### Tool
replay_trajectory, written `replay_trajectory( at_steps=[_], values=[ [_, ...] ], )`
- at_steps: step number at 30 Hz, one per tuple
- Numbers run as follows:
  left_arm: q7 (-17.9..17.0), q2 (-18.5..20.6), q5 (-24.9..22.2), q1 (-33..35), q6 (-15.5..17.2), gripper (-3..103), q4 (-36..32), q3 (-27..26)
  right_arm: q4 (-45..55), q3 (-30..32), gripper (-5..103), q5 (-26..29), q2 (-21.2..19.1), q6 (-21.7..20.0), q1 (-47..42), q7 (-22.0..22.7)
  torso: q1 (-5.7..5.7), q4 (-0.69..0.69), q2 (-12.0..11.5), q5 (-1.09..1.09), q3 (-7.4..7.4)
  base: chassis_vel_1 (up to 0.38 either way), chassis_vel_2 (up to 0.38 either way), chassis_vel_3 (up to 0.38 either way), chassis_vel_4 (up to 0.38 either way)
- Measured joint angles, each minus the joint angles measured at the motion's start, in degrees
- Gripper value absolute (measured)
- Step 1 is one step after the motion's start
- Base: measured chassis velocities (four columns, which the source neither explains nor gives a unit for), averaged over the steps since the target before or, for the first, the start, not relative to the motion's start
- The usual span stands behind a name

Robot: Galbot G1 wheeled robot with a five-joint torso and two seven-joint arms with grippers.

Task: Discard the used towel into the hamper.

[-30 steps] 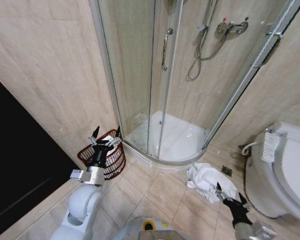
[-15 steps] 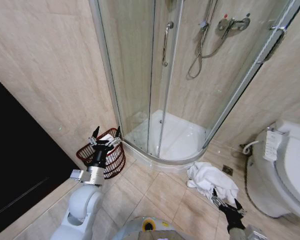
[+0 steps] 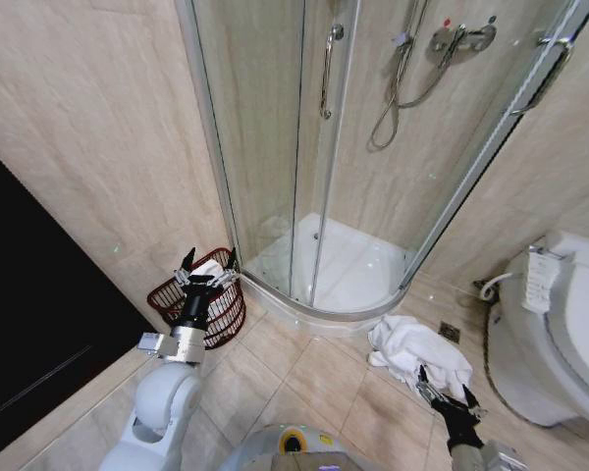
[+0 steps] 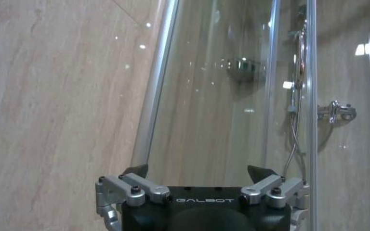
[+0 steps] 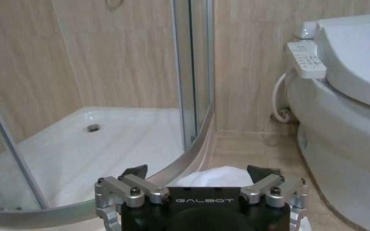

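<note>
The used towel point(image 3: 412, 348) is a crumpled white heap on the floor tiles between the shower tray and the toilet. My right gripper point(image 3: 444, 388) stands open just at its near edge, fingers pointing at it. In the right wrist view the towel point(image 5: 214, 177) shows low between the open fingers of the right gripper point(image 5: 199, 171). The hamper point(image 3: 201, 302), a dark reddish-brown openwork basket, stands against the wall at the left. My left gripper point(image 3: 206, 265) is held open over its rim; in the left wrist view the left gripper point(image 4: 198, 171) faces the shower glass.
The curved glass shower enclosure point(image 3: 304, 177) with its raised white tray rim point(image 3: 314, 316) fills the middle. A toilet point(image 3: 560, 334) stands at the right, with a floor drain point(image 3: 449, 332) beside the towel. A dark doorway point(image 3: 29, 324) lies at the left.
The right gripper has shifted a little leftward along the towel's near edge. The whole picture has slid up slightly, so the camera moved. The left arm holds still.
</note>
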Motion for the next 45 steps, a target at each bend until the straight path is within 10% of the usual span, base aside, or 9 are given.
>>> replay_trajectory(
  at_steps=[23,45],
  values=[
    [0.0,0.0,0.0,0.0,0.0,100,0.0,0.0,-0.13,1.71,100,-4.67,0.0,3.2,2.0,-2.79,-1.85,0.0,-4.95,0.0,-2.75,0.0,0.0,0.0,0.0],
    [0.0,0.0,0.0,0.0,0.0,100,0.0,0.0,-1.41,1.16,100,-5.91,0.0,6.42,1.44,-3.55,-1.88,0.0,-4.69,0.0,-2.67,0.0,0.0,0.0,0.0]
  ],
)
